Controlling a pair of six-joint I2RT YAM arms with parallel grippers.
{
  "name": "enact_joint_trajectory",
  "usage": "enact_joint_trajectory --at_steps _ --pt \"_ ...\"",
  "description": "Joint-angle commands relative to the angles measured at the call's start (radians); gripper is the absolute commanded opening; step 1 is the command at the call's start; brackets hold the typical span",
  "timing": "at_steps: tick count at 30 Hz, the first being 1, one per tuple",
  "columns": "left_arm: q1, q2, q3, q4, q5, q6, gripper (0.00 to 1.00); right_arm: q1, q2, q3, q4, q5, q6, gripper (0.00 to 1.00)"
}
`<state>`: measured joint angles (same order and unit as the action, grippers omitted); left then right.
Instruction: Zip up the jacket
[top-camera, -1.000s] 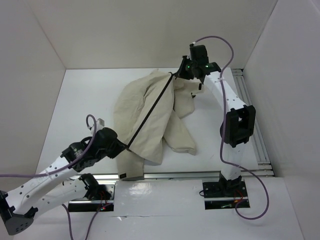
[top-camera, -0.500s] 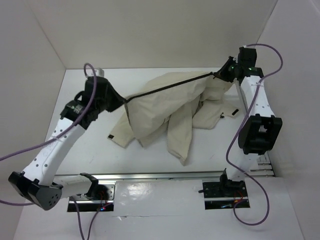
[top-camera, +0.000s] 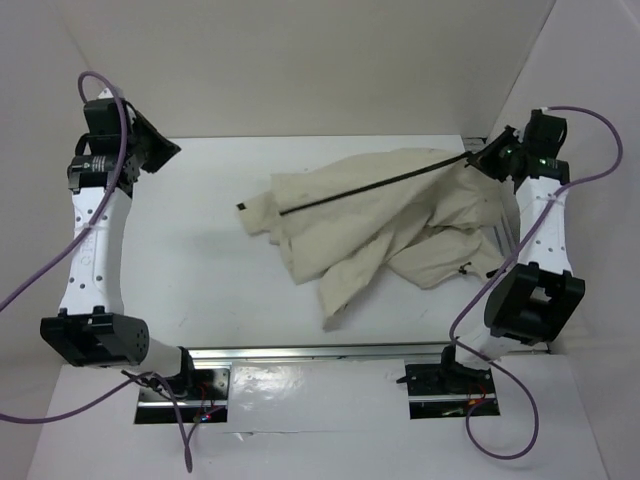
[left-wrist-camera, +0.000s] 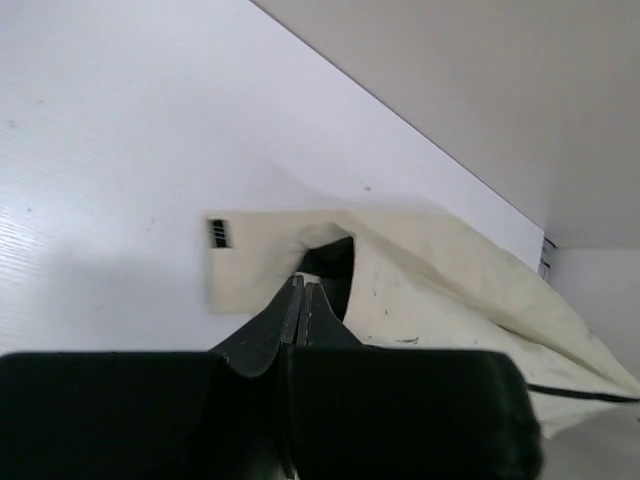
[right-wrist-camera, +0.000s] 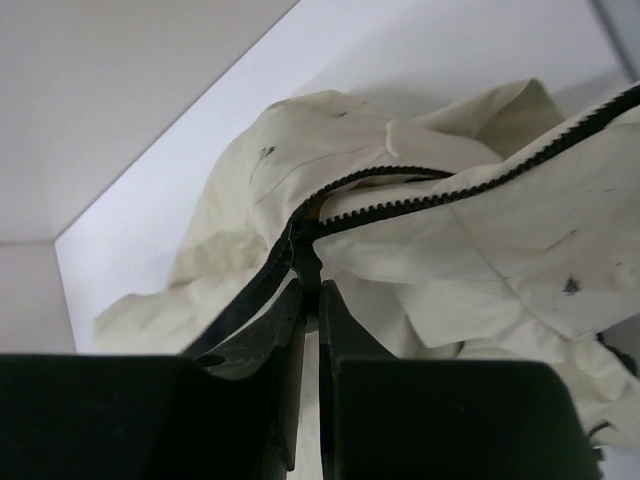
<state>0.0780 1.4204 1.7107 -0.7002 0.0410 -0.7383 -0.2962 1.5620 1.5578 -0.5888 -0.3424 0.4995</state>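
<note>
The cream jacket (top-camera: 380, 225) lies crumpled across the middle and right of the white table, its dark zipper line (top-camera: 370, 185) running from the hem corner at the left up to the far right. My right gripper (top-camera: 486, 160) is shut on the zipper pull (right-wrist-camera: 308, 262). In the right wrist view, open teeth (right-wrist-camera: 470, 180) split apart beyond the slider. My left gripper (top-camera: 168, 152) hangs at the far left, apart from the jacket, shut on nothing. In the left wrist view its fingertips (left-wrist-camera: 303, 287) point toward the hem corner and its small black tab (left-wrist-camera: 219, 232).
White walls box in the table on the left, back and right. A metal rail (top-camera: 330, 351) runs along the near edge by the arm bases. One sleeve (top-camera: 345, 285) trails toward that rail. Bare tabletop (top-camera: 180, 260) lies left of the jacket.
My left gripper has let go of the jacket's hem and swung away to the far left. The hem dropped onto the table. My right gripper pulled the zipper end farther right.
</note>
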Motion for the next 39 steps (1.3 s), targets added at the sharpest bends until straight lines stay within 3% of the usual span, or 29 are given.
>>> enact_joint_trajectory --at_steps 1,4,10,12,13,15,17,23,39 --pt "0.080 0.025 0.032 0.011 0.062 0.054 0.00 -0.056 -0.097 0.024 0.054 0.042 -0.022 0.00" --pt "0.094 0.038 -0.019 0.051 0.146 0.077 0.00 -0.057 -0.123 0.024 0.053 0.001 -0.022 0.00" --pt "-0.200 0.072 -0.206 0.146 0.244 0.123 0.00 -0.057 -0.161 -0.066 0.092 -0.037 -0.022 0.00" --pt "-0.323 0.086 -0.305 0.188 0.206 0.123 0.08 -0.057 -0.180 -0.088 0.092 -0.037 -0.032 0.00" --pt "-0.361 0.118 -0.322 0.214 0.186 0.123 0.22 -0.057 -0.180 -0.109 0.102 -0.047 -0.032 0.00" --pt "-0.443 0.175 -0.332 0.214 0.177 0.123 0.37 -0.057 -0.190 -0.119 0.113 -0.047 -0.032 0.00" --pt "-0.481 0.274 -0.300 0.214 0.165 0.111 0.48 -0.057 -0.191 -0.143 0.113 -0.060 -0.032 0.00" --pt "-0.567 0.454 -0.168 0.223 0.091 0.100 0.60 -0.057 -0.221 -0.186 0.113 -0.060 -0.032 0.00" --pt "-0.558 0.805 0.202 0.192 0.066 0.102 0.64 -0.047 -0.250 -0.223 0.122 -0.041 -0.050 0.00"
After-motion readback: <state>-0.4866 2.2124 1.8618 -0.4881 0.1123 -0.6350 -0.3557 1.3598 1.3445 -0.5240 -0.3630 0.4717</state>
